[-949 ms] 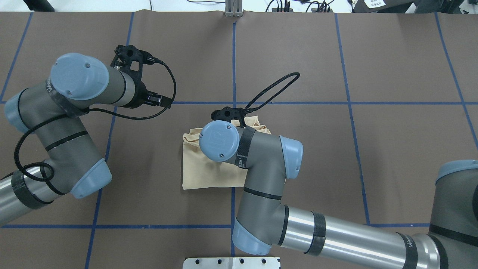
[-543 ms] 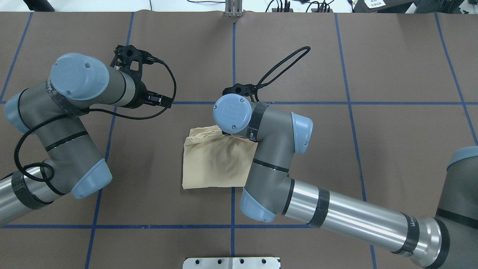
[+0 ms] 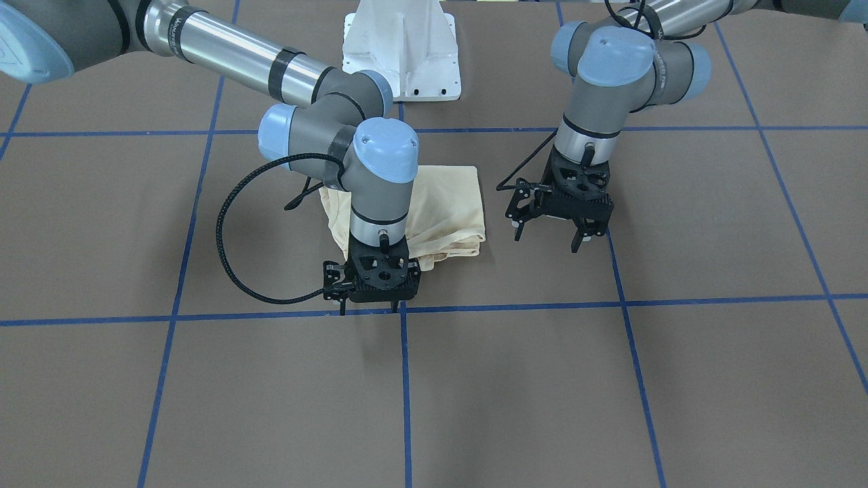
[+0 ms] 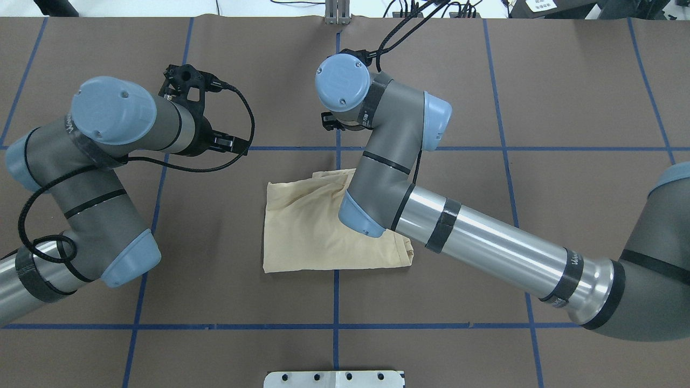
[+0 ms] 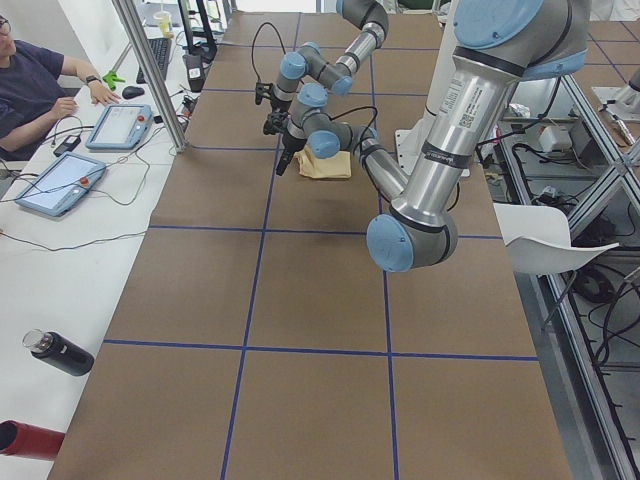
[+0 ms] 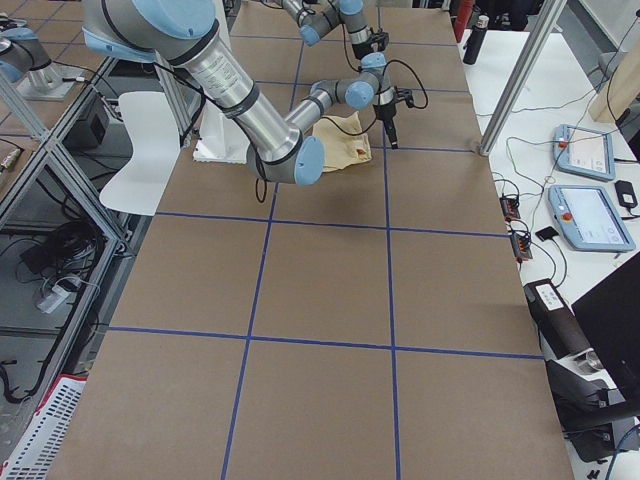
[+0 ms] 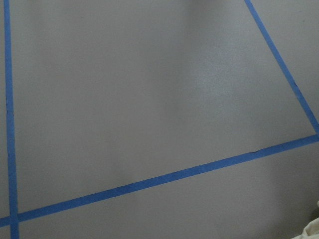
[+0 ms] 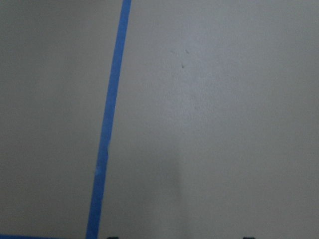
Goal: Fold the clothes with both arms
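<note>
Near the middle of the brown, blue-taped worktop lies the folded cream-yellow thin shirt, partly hidden overhead by the silver-grey right arm. Wide and empty, the right tool has left the cloth, moving toward the worktop's far edge. The left tool stays wide beside the shirt.

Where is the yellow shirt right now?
In the overhead view the shirt lies folded near the middle of the table, partly under the right arm.
</note>
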